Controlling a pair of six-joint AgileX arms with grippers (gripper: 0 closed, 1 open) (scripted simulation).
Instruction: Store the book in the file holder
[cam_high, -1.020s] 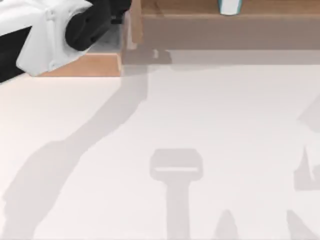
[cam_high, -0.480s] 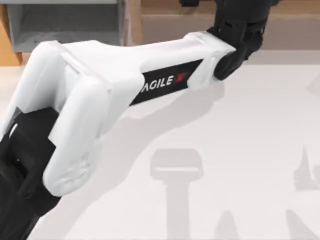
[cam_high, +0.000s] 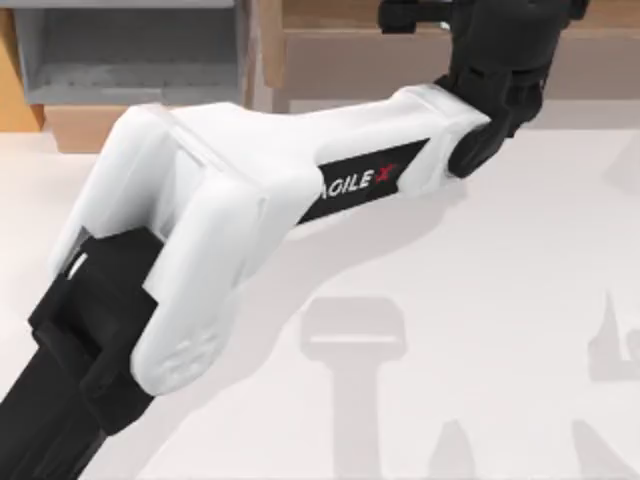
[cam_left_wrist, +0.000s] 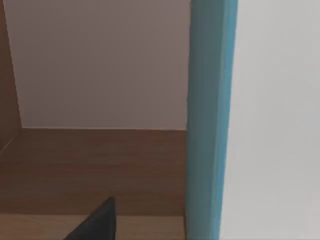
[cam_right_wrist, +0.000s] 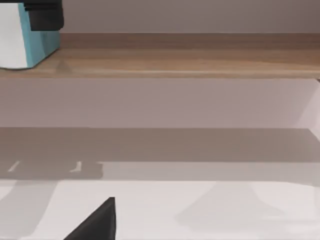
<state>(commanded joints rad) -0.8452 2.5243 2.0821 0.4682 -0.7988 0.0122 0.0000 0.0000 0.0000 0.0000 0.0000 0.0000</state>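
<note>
The book (cam_left_wrist: 207, 120) stands upright on the long brown shelf (cam_high: 400, 60), its teal spine close in front of the left wrist camera. In the right wrist view the book (cam_right_wrist: 22, 37) shows teal and white with a black part of my left gripper at its top. My left gripper (cam_high: 500, 25) reaches over the shelf at the top right and hides the book from above. It is open, and one dark finger (cam_left_wrist: 95, 222) stays well clear of the spine. The grey file holder (cam_high: 130, 50) sits at the top left, with nothing visible inside it.
My left arm's white forearm (cam_high: 250, 190) crosses the table from bottom left to top right. A light wood block (cam_high: 85, 125) fronts the file holder. My right gripper is parked on the right, one finger (cam_right_wrist: 95, 222) showing above the white table (cam_high: 450, 300).
My left arm has swung from the top left corner across to the shelf on the right. It now covers the book, which showed at the top edge a second ago.
</note>
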